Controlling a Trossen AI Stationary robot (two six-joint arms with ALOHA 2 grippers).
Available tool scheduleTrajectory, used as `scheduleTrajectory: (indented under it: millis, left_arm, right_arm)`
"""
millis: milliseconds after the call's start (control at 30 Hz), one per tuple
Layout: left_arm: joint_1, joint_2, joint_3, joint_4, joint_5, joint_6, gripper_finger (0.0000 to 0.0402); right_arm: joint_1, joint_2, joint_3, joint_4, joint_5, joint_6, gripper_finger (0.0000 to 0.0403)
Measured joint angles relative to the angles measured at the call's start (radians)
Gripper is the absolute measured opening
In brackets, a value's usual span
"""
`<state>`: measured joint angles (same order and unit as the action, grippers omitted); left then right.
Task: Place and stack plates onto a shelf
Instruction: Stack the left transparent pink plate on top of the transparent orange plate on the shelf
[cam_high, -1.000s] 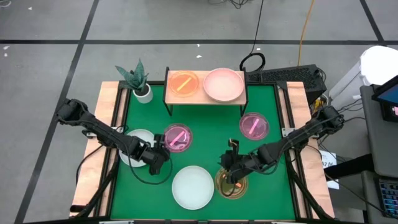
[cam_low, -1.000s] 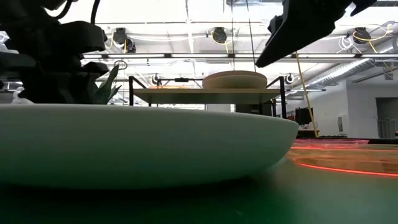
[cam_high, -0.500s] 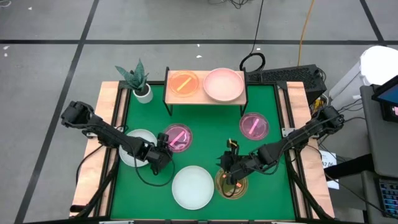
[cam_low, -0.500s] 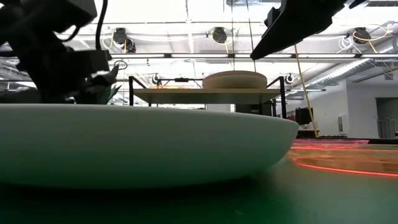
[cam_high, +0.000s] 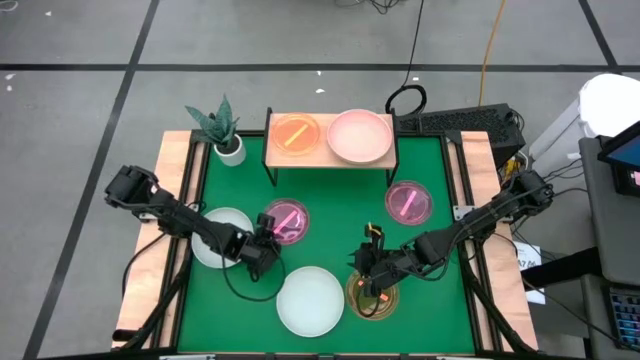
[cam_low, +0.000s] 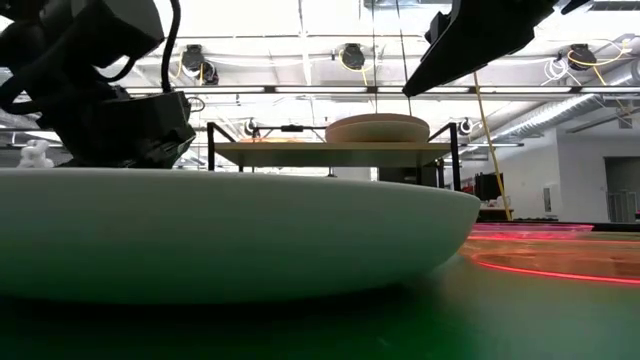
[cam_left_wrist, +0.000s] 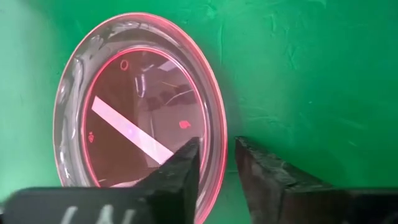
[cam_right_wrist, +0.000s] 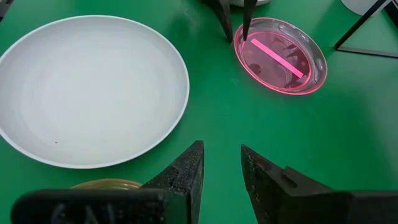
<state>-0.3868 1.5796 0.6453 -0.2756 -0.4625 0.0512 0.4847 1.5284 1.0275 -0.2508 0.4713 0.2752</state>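
A translucent pink striped plate (cam_high: 286, 221) (cam_left_wrist: 140, 118) lies flat on the green mat. My left gripper (cam_high: 264, 246) (cam_left_wrist: 217, 155) is open at its near-left rim, one finger over the inside and one outside. My right gripper (cam_high: 372, 272) (cam_right_wrist: 221, 158) is open above the mat, just beyond the amber plate (cam_high: 372, 298) (cam_right_wrist: 109, 184). A large white plate (cam_high: 310, 301) (cam_right_wrist: 87, 87) lies at the near edge, a pale one (cam_high: 215, 240) under my left arm, another pink one (cam_high: 408, 202) to the right. The shelf (cam_high: 330, 158) carries an orange translucent plate (cam_high: 295, 135) and a salmon plate (cam_high: 360, 136).
A potted plant (cam_high: 222, 130) stands at the far-left corner beside the shelf. Wooden strips (cam_high: 172, 200) edge the mat left and right. In the low view the white plate (cam_low: 230, 230) fills the foreground. Bare mat (cam_high: 340, 210) lies between the shelf and the near plates.
My left gripper has moved toward the table's right, closing in on the pink striped plate until its fingers stand astride the rim. The plates have stayed where they were, and my right arm has kept still.
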Motion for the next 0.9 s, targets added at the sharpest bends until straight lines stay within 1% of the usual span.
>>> scheduleTrajectory:
  millis: [333, 533, 600, 733, 900]
  left_arm:
    - [0.004, 0.003, -0.002, -0.007, -0.007, -0.008, 0.0009]
    - [-0.013, -0.001, 0.004, -0.026, -0.04, 0.004, 0.0006]
    - [-0.019, -0.002, 0.025, -0.032, -0.04, 0.022, 0.0005]
    - [-0.029, -0.013, 0.094, -0.087, -0.05, 0.058, 0.0005]
    - [-0.029, -0.015, 0.208, -0.21, -0.061, 0.104, 0.0004]
  right_arm:
    - [0.0, 0.0, 0.0, 0.0, 0.0, 0.0, 0.0089]
    - [0.001, 0.0, 0.0, 0.0, 0.0, 0.0, 0.0089]
    - [0.001, 0.0, 0.0, 0.0, 0.0, 0.0, 0.0089]
    - [0.001, 0.0, 0.0, 0.0, 0.0, 0.0, 0.0089]
    - [0.001, 0.0, 0.0, 0.0, 0.0, 0.0, 0.0089]
